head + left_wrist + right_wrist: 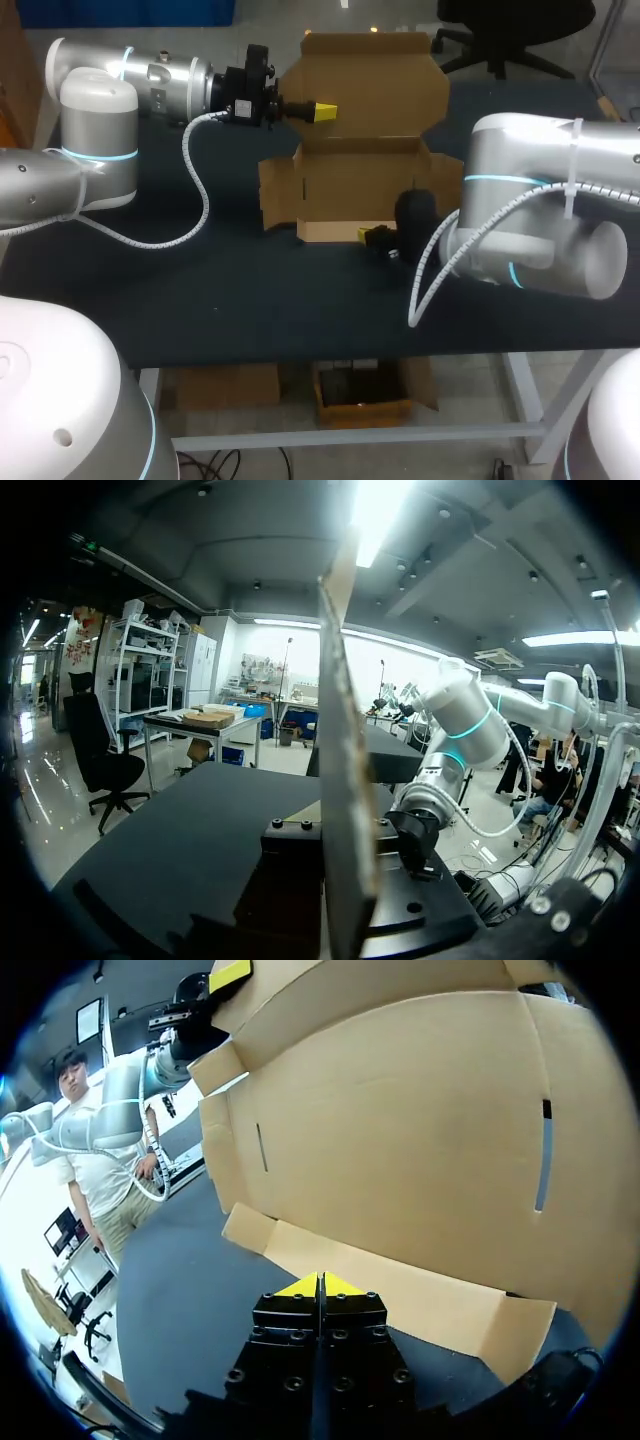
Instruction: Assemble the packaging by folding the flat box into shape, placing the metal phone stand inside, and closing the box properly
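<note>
The brown cardboard box [355,185] stands open at mid-table, its tall lid [375,85] raised at the back. My left gripper [318,110] is shut on the lid's left edge. In the left wrist view the cardboard [345,780] shows edge-on between its fingers. My right gripper [372,237] sits low at the box's front and is shut with nothing in it. Its yellow tips [320,1285] meet at the narrow front flap [420,1300] lying on the table, below the front wall [400,1140]. No phone stand shows in any view.
The black tabletop [200,300] stretches bare to the left and front of the box. My right arm's bulky elbow [540,220] hangs over the table's right side. A white cable [195,190] loops from the left arm down onto the table.
</note>
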`<state>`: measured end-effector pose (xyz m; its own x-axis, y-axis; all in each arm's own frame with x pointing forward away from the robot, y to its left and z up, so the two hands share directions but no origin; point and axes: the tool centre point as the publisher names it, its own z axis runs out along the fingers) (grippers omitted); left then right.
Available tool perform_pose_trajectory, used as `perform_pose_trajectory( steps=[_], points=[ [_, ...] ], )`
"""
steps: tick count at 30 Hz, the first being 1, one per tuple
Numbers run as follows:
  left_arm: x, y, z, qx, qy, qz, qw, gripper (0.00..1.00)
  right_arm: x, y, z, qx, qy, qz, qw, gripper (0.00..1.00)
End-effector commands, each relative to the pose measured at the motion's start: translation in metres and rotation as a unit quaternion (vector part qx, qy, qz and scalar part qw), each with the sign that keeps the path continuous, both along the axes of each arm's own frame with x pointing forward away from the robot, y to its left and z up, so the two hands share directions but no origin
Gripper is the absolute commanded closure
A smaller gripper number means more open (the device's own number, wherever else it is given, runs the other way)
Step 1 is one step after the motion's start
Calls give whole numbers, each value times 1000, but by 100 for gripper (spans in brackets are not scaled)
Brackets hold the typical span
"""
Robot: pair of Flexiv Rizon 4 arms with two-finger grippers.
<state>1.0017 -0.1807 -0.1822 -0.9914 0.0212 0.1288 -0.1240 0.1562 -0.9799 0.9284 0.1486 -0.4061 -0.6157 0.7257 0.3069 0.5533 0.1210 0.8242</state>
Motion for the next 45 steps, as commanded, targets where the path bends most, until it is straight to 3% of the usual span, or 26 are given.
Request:
perform_pose_trajectory(
  steps=[1,12,45],
  points=[
    [1,1,-1,-1,0,-3,1000,100,5,3,-5,0,0,-3,1000,100],
    [1,1,-1,-1,0,-3,1000,100,15,4,-13,1,4,-6,1000,100],
    [1,1,-1,-1,0,-3,1000,100,17,3,-23,4,16,-12,1000,100]
  ],
)
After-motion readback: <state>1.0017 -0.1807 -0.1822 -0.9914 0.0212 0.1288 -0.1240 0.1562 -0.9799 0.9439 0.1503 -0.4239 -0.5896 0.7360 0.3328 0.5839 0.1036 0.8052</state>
